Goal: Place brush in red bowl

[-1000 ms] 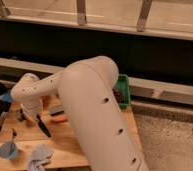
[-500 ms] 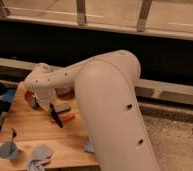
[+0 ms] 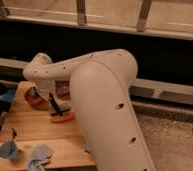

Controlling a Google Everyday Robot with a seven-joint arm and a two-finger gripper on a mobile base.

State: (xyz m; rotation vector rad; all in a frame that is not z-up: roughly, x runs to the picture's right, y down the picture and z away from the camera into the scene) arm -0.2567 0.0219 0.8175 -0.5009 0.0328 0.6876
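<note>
Camera view, nearest us, shows our big white arm (image 3: 107, 105) filling the right, and past it the gripper (image 3: 51, 102) hanging with fingers pressed together, pinching the black brush (image 3: 54, 107) well above the table (image 3: 45, 132), at about four o'clock from the red bowl (image 3: 35, 97). We judge that letting go here would drop the brush beside the bowl, onto the orange stick (image 3: 63, 118). Farther back the purple bowl (image 3: 63, 90) could be mistaken for the target; we read no writing anywhere.
</note>
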